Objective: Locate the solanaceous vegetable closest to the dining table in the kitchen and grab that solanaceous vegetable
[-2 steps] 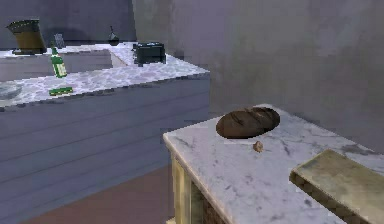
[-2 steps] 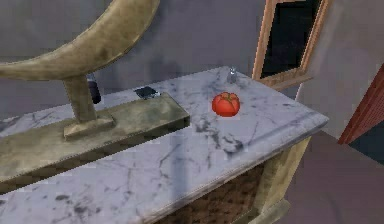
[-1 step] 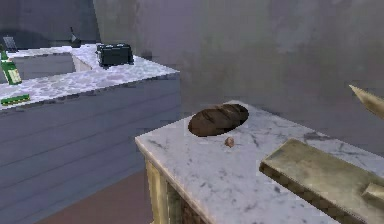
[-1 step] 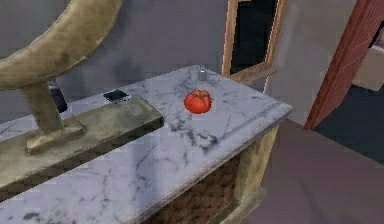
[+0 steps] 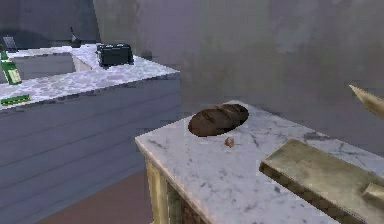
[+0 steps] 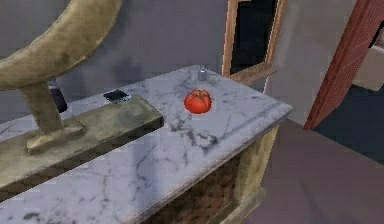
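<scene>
A round red tomato (image 6: 198, 101) lies on a white marble counter (image 6: 235, 135) in the arm side view, a little right of the middle and toward the counter's far edge. In the forward view the same kind of marble counter (image 5: 215, 165) fills the lower right.
A big tan ring sculpture (image 6: 55, 50) on a long tan base (image 6: 85, 135) stands left of the tomato, with a small dark flat thing (image 6: 116, 96) behind it. A brown loaf (image 5: 219, 119) lies on the counter. A second counter (image 5: 90, 88) carries a green bottle (image 5: 9, 68) and a dark box (image 5: 115, 54).
</scene>
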